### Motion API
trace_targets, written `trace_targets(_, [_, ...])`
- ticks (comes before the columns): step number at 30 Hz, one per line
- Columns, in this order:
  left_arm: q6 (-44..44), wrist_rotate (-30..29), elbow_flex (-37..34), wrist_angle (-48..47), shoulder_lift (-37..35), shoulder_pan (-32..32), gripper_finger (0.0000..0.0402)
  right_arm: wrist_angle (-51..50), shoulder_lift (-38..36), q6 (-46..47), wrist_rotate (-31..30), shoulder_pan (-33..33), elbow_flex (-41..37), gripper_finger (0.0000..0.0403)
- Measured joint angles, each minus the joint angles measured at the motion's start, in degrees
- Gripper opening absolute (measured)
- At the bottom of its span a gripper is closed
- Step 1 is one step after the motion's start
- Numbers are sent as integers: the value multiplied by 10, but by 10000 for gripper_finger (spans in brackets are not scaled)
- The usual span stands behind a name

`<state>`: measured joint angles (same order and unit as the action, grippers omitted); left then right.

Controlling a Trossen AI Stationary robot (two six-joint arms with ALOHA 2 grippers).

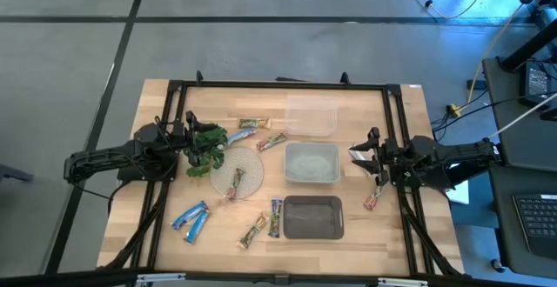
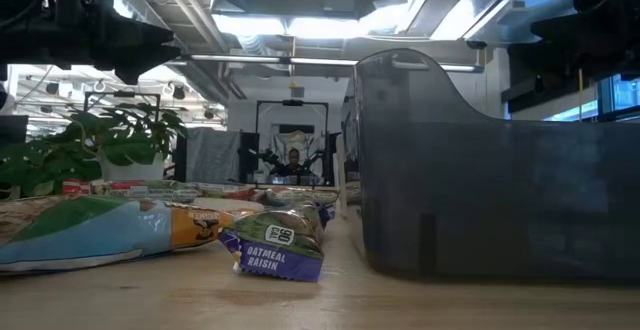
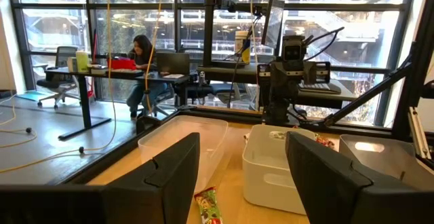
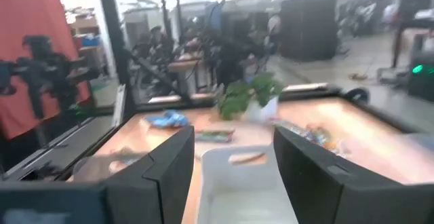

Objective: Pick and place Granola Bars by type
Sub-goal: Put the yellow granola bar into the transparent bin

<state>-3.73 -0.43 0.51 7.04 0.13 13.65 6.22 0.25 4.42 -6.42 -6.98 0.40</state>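
Note:
Several granola bars lie flat on the wooden table. Two blue ones (image 1: 191,219) sit near the front left, with a green-tan one (image 1: 252,231) and a dark one (image 1: 275,217) beside the dark bin. A red-pink bar (image 1: 372,202) lies at the right. One bar (image 1: 235,183) rests on the round beige mat, and three more (image 1: 257,132) lie near the clear bin. My left gripper (image 1: 185,135) (image 3: 242,142) is open and hovers by the plant sprig (image 1: 207,148). My right gripper (image 1: 366,154) (image 4: 234,134) is open beside the pale bin (image 1: 312,163). Neither holds anything.
Three bins stand in a column at mid-table: a clear one (image 1: 311,117) far, the pale one in the middle, a dark grey one (image 1: 312,216) near. The dark bin (image 2: 500,170) fills the low view's right. A black frame rims the table. A person sits at a desk (image 3: 139,61) beyond.

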Motion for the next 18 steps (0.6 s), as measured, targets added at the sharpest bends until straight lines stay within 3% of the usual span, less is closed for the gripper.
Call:
trace_targets(8, [0,0,0,0,0,0,212,83,0,-90,-83,0,0,206])
trace_targets(12, [0,0,0,0,0,0,212,59,0,-79,-117,0,0,206])
trace_targets(18, [0,0,0,0,0,0,212,33,0,-92,-120,0,0,206])
